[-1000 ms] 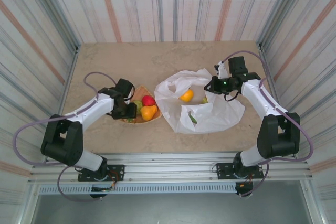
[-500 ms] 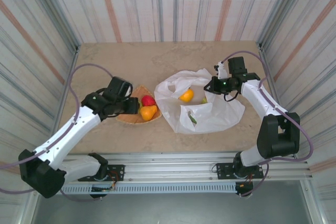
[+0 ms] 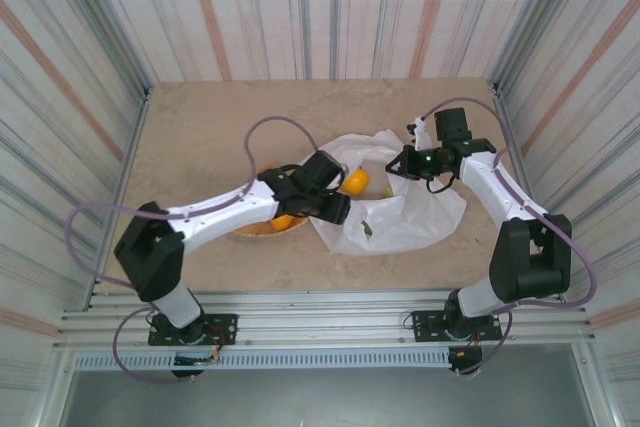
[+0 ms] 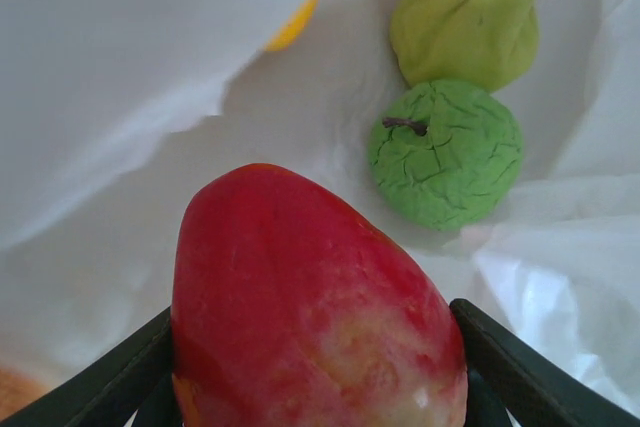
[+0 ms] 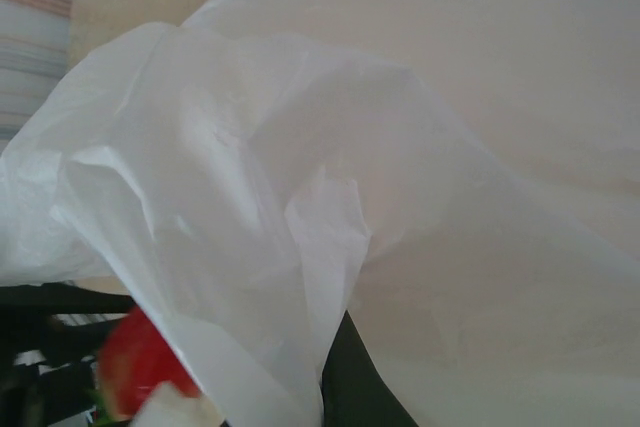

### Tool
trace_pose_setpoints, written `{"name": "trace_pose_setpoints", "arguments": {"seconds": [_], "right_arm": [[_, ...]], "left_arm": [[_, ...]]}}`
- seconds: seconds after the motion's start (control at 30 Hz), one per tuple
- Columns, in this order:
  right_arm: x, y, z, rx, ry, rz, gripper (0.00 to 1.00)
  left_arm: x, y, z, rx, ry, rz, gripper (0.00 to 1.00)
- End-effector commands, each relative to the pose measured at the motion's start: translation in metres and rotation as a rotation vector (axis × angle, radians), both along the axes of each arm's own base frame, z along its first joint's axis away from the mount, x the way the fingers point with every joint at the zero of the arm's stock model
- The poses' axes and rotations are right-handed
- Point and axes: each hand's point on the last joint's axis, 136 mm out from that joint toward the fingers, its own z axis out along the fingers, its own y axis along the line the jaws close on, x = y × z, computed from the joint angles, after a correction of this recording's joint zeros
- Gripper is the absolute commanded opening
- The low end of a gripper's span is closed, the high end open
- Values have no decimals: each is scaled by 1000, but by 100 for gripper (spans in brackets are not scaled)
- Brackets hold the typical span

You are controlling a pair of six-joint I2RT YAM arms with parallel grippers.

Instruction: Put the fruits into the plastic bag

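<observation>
Fruits already inside the plastic bag (image 3: pixel 420 217) include a green apple (image 4: pixel 445 152), a yellow-green pear (image 4: pixel 465 12) and an orange fruit (image 3: pixel 355 182). The bag sprawls toward the right edge of the surface (image 3: pixel 200 117). Your left hand (image 3: pixel 335 211) is clamped on a red fruit (image 4: pixel 310 307) at the bag's open mouth, where loose white film folds in from the left. Your right hand (image 3: pixel 398 163) pinches the bag's far rim and holds it raised. 1 orange-yellow fruit (image 3: pixel 283 221) sits on the wooden plate (image 3: pixel 250 230) beside the bag. 1 second ago your left hand was at that plate and the red fruit lay on it. Your right hand has not moved.
</observation>
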Motion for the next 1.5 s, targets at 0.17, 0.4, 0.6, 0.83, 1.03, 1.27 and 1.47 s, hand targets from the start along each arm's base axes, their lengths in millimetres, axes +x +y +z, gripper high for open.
{"name": "trace_pose_setpoints", "arguments": {"seconds": [0.17, 0.4, 0.6, 0.83, 1.03, 1.27, 1.47], "right_arm": [[0, 7, 6, 67, 13, 1, 0], [-1, 9, 0, 75, 17, -10, 0], [-4, 12, -4, 73, 28, -3, 0], [-5, 14, -4, 68, 27, -3, 0], [-5, 12, -6, 58, 29, -5, 0], [-3, 11, -6, 52, 26, -9, 0], [-2, 7, -8, 42, 25, -18, 0]], "left_arm": [[18, -48, -8, -132, 9, -16, 58], [33, -75, -4, -217, -13, 3, 63], [54, -82, -2, -227, -87, 47, 65], [67, -95, -11, -206, -105, 39, 70], [70, -85, -13, -173, -124, 55, 76], [71, -69, -8, -163, -124, 68, 80], [63, -59, 11, -176, -138, 57, 81]]}}
